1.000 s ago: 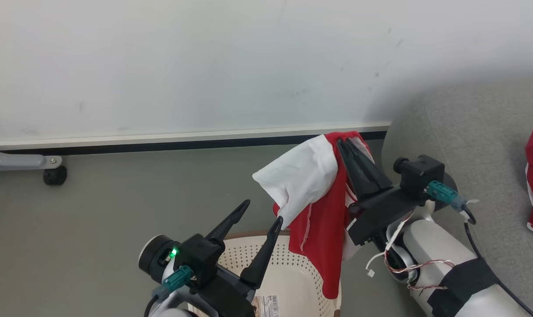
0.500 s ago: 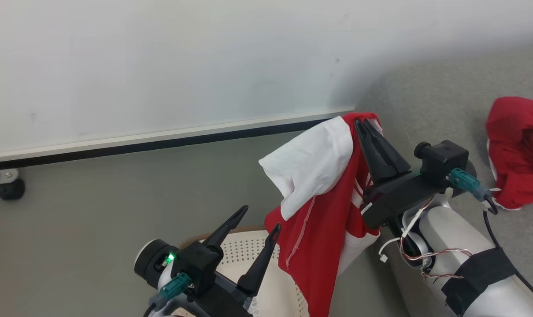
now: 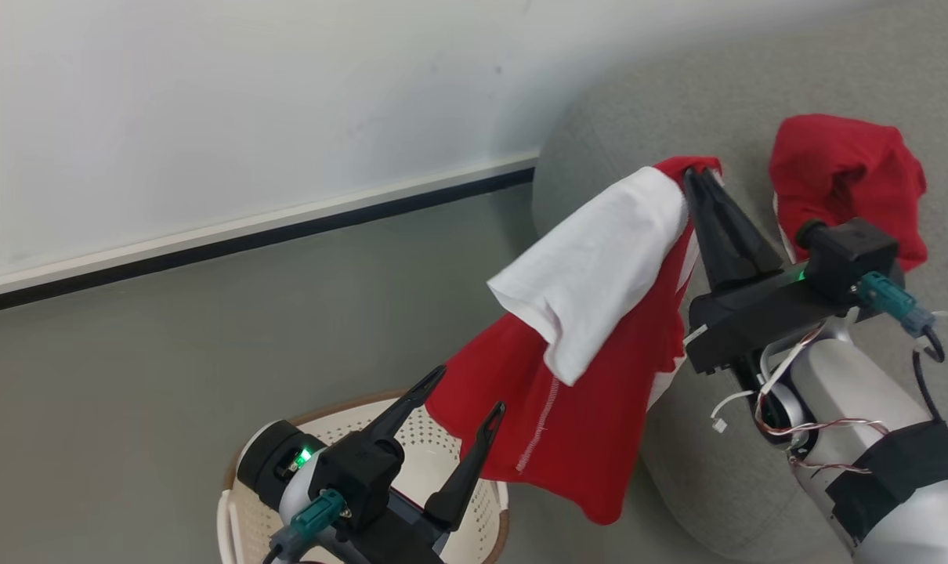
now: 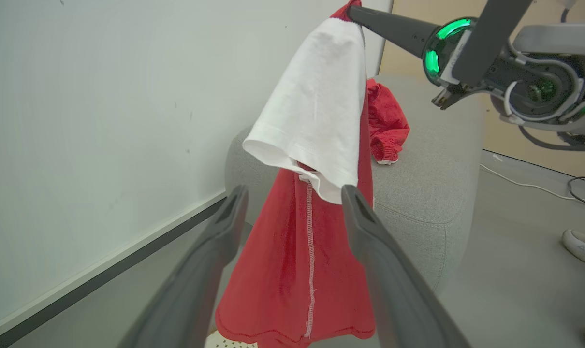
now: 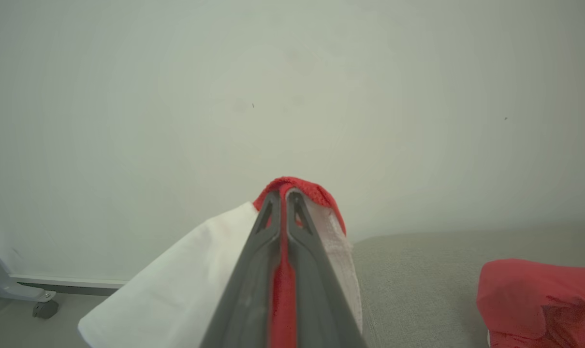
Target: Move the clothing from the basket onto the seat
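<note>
Bare grey floor lies open between the white wall and the rounded corner of the light grey upholstered seat. The right gripper pinches the bright red soft garment with white panel, which hangs free beside that corner, its hem over the cream perforated plastic basket. The left gripper stands spread above the basket. A crumpled red cloth sits on the seat.

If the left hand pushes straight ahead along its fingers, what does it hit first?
Most likely the clothing hanging from the shut right hand; it shows straight between the open fingers of the left hand, though depth is unclear.
</note>
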{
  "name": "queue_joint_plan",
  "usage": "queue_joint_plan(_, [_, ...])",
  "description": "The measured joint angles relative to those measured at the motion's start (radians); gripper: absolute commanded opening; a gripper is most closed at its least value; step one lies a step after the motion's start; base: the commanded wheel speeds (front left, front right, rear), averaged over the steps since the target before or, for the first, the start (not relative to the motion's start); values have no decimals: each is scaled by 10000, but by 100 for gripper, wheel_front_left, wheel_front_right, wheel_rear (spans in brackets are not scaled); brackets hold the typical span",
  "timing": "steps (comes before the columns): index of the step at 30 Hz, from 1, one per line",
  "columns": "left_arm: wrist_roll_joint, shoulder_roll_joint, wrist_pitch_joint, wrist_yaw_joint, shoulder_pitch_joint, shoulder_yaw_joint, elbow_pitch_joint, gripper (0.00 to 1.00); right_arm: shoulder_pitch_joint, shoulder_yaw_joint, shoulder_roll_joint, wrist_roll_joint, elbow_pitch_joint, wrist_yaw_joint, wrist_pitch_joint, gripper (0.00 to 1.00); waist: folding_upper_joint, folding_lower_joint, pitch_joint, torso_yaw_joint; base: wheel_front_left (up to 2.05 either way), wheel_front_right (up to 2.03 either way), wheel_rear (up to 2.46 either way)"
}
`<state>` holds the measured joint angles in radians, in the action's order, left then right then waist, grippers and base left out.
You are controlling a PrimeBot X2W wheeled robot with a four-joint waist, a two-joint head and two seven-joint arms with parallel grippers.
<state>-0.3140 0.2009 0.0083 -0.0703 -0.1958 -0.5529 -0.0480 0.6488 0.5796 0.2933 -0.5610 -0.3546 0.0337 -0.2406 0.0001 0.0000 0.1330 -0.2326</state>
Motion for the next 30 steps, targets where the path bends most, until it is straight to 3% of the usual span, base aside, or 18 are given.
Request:
queue_joint_plan(15, [144, 140, 428, -73, -375, -174, -360, 100, 992, -894, 901, -6, 238, 102, -69, 0, 0, 0, 964, -1139, 0, 0, 0])
queue_joint_plan(30, [255, 303, 754, -198, -1011, -357, -711, 100, 4182, -2324, 2447, 61, -454, 56, 121, 0, 0, 1, 2039, -1021, 0, 0, 0])
